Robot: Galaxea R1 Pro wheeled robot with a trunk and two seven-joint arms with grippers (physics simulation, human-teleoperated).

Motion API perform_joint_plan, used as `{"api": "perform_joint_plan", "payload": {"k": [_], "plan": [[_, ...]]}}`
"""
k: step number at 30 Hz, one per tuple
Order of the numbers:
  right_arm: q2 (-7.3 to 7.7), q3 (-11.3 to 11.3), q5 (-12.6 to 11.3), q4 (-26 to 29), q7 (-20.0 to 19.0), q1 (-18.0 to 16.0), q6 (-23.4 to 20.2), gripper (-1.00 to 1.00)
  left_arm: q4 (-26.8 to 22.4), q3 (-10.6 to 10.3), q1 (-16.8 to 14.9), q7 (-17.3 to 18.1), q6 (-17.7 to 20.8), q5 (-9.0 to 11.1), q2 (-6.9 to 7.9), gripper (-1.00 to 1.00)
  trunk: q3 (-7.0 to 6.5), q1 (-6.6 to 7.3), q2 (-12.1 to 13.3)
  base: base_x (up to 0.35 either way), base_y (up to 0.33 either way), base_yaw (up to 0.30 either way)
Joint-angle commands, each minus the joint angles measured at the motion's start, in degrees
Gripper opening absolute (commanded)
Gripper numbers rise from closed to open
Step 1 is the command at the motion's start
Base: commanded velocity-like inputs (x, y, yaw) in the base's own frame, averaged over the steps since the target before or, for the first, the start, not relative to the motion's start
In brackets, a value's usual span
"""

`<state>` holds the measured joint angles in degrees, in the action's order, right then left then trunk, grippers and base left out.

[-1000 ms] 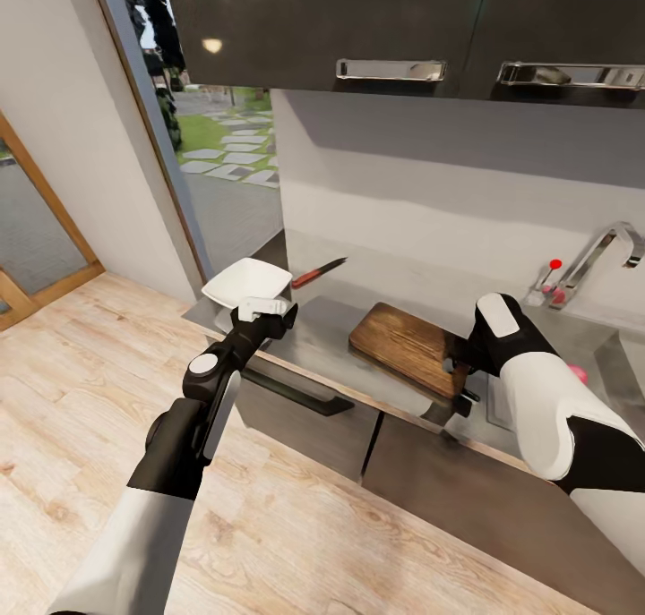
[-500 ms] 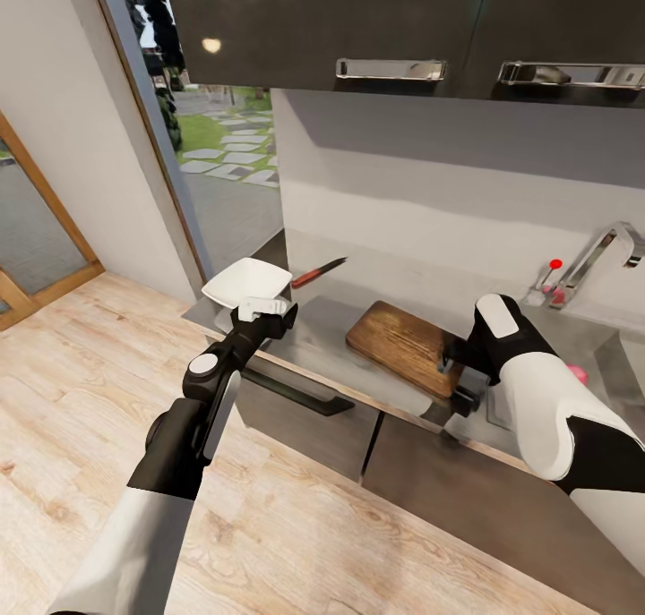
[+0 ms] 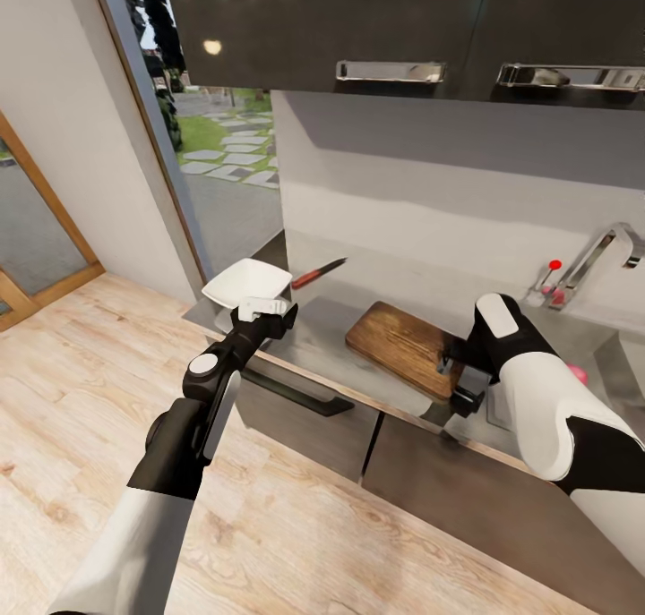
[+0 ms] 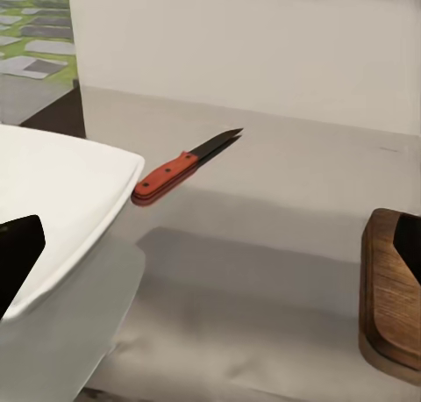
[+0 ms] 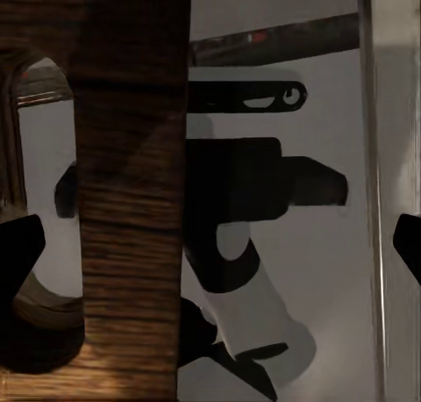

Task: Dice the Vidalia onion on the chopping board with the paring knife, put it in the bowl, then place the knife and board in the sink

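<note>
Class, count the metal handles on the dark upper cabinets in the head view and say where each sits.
2. One cabinet handle is above the chopping board; the other handle is further right, above the faucet. More may lie beyond the frame's edge.

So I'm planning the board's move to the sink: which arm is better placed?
Right. The right gripper is at the chopping board end nearest the sink; the left gripper hovers by the bowl.

Head high; wrists close (shared chopping board (image 3: 403, 347))
</note>
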<state>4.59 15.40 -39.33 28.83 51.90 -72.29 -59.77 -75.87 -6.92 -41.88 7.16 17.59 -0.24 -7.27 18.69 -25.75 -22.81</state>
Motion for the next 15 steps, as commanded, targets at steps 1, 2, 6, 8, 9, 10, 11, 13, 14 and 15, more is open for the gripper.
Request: {"api": "perform_joint_plan", "payload": {"k": [1, 2, 6, 8, 9, 10, 11, 13, 14, 15], "plan": [[-0.01, -0.33, -0.57, 0.34, 0.57, -0.04, -0.17, 1.0, -0.07, 0.06, -0.04, 0.23, 0.34, -0.03, -0.03, 1.0, 0.03, -0.04, -0.11, 0.0, 0.0, 0.0], [0.01, -0.46, -0.57, 0.43, 0.57, -0.04, -0.17, 1.0, -0.07, 0.06, -0.04, 0.23, 0.34, -0.03, -0.03, 1.0, -0.06, -0.04, -0.11, 0.0, 0.0, 0.0], [0.06, -1.29, -0.61, 4.33, 0.61, -0.04, -0.17, 1.0, -0.07, 0.05, -0.04, 0.23, 0.36, -0.03, -0.03, 1.0, -0.41, -0.04, -0.11, 0.0, 0.0, 0.0], [0.07, -1.76, -0.61, 6.65, 0.64, -0.04, -0.23, 1.0, -0.07, 0.06, -0.04, 0.23, 0.35, -0.03, -0.03, 1.0, -0.59, -0.04, -0.11, 0.0, 0.0, 0.0], [0.07, -2.35, -0.63, 9.32, 0.65, -0.04, -0.22, 1.0, -0.05, 0.06, -0.04, 0.23, 0.34, -0.03, -0.03, 1.0, -0.67, -0.04, -0.11, 0.0, 0.0, 0.0], [0.07, -2.43, -0.63, 9.9, 0.66, -0.04, -0.21, 1.0, -0.04, 0.06, -0.04, 0.23, 0.34, -0.03, -0.03, 1.0, -0.73, -0.04, -0.11, 0.0, 0.0, 0.0], [0.07, -2.51, -0.64, 10.52, 0.66, -0.04, -0.2, 1.0, -0.03, 0.06, -0.04, 0.23, 0.34, -0.03, -0.03, 1.0, -0.79, -0.04, -0.11, 0.0, 0.0, 0.0], [0.11, -2.71, -0.6, 12.64, 0.64, -0.04, -0.19, 1.0, -0.01, 0.06, -0.04, 0.23, 0.34, -0.03, -0.03, 1.0, -0.84, -0.04, -0.11, 0.0, 0.0, 0.0], [0.24, -2.85, -0.61, 13.97, 0.6, -0.04, -0.18, 1.0, 0.03, 0.06, -0.04, 0.23, 0.34, -0.03, -0.03, 1.0, -0.86, -0.04, -0.11, 0.0, 0.0, 0.0], [0.8, -3.89, -0.64, 16.05, 0.32, -0.04, -0.08, 1.0, 0.08, 0.05, -0.04, 0.23, 0.34, -0.03, -0.03, 1.0, -0.87, -0.04, -0.11, 0.0, 0.0, 0.0]]}}
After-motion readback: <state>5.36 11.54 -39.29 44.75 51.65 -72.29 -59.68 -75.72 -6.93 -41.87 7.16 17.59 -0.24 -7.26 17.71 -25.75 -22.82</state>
